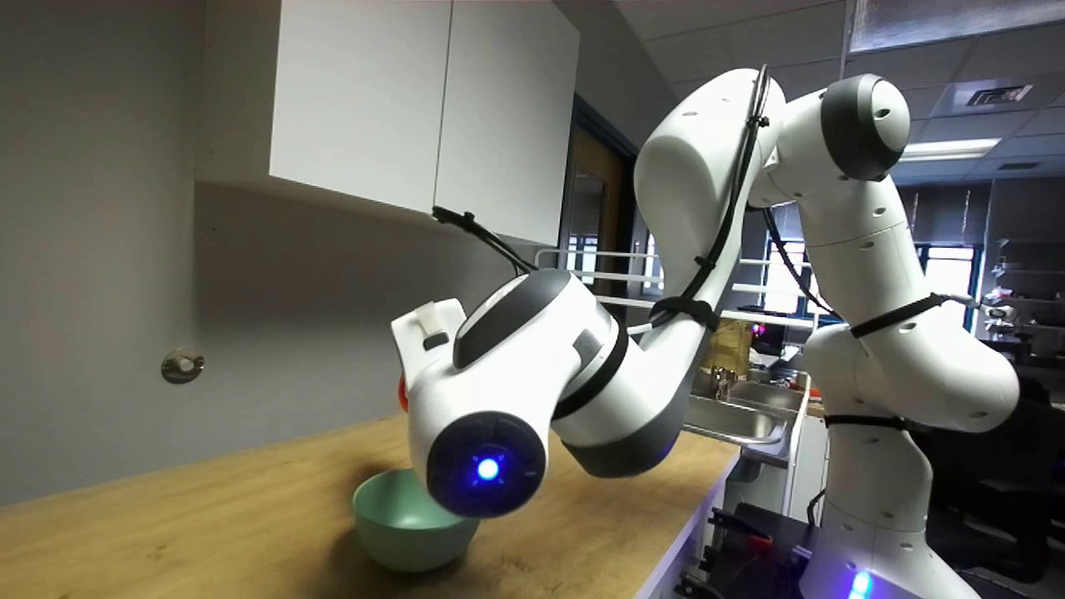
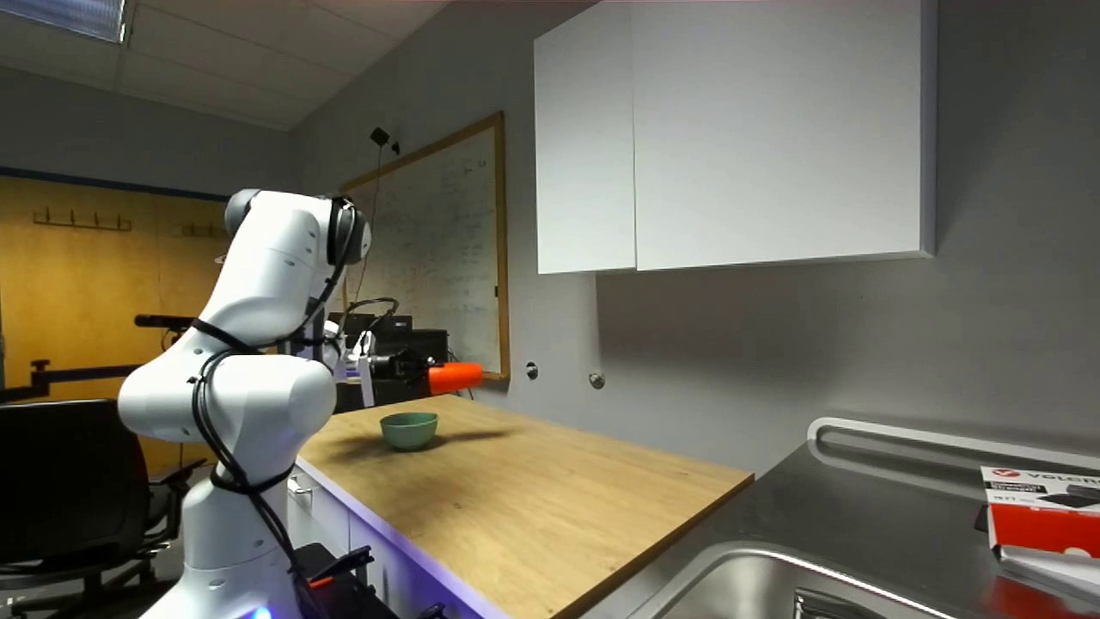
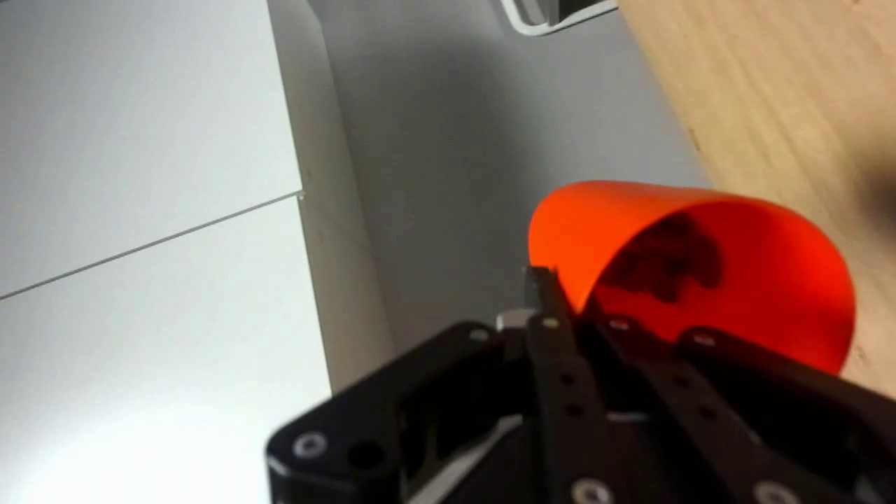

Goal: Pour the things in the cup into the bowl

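The red-orange cup (image 2: 456,376) is tilted onto its side, nearly level, in the air above the table. The wrist view shows its mouth and wall (image 3: 588,217), with dark things (image 3: 668,259) inside it. In an exterior view only a red sliver of the cup (image 1: 403,393) shows behind the arm. My gripper (image 3: 568,308) is shut on the cup's wall near the rim, one finger outside and one inside. The mint-green bowl (image 1: 408,528) stands upright on the table below the gripper. It also shows in an exterior view (image 2: 409,432). The bowl is out of the wrist view.
The wooden table (image 2: 533,490) runs along a grey wall. A white wall cabinet (image 1: 366,100) hangs above the table and also fills the left of the wrist view (image 3: 140,175). A sink (image 2: 748,585) and a red and white box (image 2: 1044,524) are beyond the table's end.
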Available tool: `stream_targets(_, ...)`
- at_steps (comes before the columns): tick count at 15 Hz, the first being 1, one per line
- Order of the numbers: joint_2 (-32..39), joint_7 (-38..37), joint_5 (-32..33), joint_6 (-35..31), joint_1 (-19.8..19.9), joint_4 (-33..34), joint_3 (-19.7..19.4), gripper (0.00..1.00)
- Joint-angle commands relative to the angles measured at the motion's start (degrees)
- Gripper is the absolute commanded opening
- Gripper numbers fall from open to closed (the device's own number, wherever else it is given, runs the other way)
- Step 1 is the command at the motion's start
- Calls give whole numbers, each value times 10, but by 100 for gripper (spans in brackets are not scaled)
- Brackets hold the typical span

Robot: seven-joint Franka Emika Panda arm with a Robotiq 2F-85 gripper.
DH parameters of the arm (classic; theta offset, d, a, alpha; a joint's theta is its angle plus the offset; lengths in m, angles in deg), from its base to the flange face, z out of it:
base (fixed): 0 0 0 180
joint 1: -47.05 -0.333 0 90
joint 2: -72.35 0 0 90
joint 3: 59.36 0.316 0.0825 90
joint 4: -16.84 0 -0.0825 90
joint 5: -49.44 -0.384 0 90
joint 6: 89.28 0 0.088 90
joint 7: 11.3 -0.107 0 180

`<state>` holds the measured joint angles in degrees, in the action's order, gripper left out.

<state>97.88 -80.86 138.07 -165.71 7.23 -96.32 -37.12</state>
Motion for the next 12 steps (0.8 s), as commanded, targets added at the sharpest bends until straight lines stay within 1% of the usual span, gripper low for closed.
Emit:
stream_targets(1,12,-37,54,47,-11,-18,-8,1)
stream_targets(5,27,-62,96,88,-11,-30,-6,2)
stream_targets(12,43,-95,151,148,-11,-40,-4,2)
